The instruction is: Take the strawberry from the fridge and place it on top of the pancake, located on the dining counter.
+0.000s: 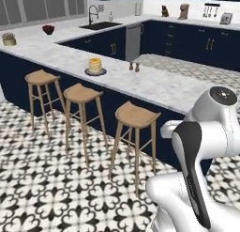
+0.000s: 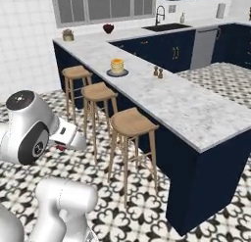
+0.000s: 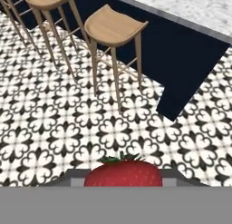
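In the hand view you see the strawberry (image 3: 123,172) at the bottom centre of the frame, red with small green leaves on top, sitting between the grey fingers (image 3: 72,177) of the gripper (image 3: 123,178), which close on it from both sides; so the gripper is gripping the strawberry. Above the berry in this view you look down on the black and white patterned floor (image 3: 54,128), and in the upper part you find two wooden stools (image 3: 113,26) standing against the navy base of the dining counter (image 3: 190,64). In the right base view a tiny red spot (image 2: 60,148) shows at the left middle of the frame, just below the white hand of the arm, high over the floor and well apart from the counter top. The pancake (image 2: 116,66) you find in the upper middle of that frame, a golden stack on a dark plate (image 2: 109,73), resting on the marble top of the dining counter (image 2: 186,108); two small shakers (image 2: 158,72) stand near it to the right. In the left base view the pancake (image 1: 95,65) is in the upper middle, on the dining counter (image 1: 154,85), above the row of three stools (image 1: 136,116), and the white arm (image 1: 201,146) takes the lower right corner.
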Available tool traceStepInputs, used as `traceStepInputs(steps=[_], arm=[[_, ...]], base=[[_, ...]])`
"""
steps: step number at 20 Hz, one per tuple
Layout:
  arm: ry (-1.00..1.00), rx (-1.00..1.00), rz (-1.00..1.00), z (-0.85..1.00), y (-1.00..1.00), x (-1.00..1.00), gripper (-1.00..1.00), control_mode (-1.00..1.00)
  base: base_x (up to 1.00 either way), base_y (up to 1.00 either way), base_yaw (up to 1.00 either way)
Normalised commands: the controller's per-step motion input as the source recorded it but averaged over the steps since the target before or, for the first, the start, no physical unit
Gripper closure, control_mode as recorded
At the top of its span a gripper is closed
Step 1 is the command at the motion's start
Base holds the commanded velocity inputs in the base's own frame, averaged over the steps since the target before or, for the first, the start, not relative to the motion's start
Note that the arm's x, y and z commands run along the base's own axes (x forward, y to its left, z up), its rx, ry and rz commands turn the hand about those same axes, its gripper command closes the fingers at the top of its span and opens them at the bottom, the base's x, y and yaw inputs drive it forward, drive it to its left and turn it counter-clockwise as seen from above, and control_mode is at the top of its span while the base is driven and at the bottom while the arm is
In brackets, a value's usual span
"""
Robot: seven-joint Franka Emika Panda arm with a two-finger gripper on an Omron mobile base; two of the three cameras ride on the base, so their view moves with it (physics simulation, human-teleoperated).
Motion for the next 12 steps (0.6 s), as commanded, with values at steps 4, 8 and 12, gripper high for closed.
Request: traceStepInputs(steps=[4, 8, 12], arm=[[0.00, 0.00, 0.00, 0.00, 0.00, 0.00, 1.00, 1.00], [0.00, 0.00, 0.00, 0.00, 0.00, 0.00, 1.00, 1.00], [0.00, 0.00, 0.00, 0.00, 0.00, 0.00, 1.00, 1.00]], base=[[0.11, 1.00, -0.48], [0.20, 1.00, -0.48], [0.34, 1.00, -0.40]])
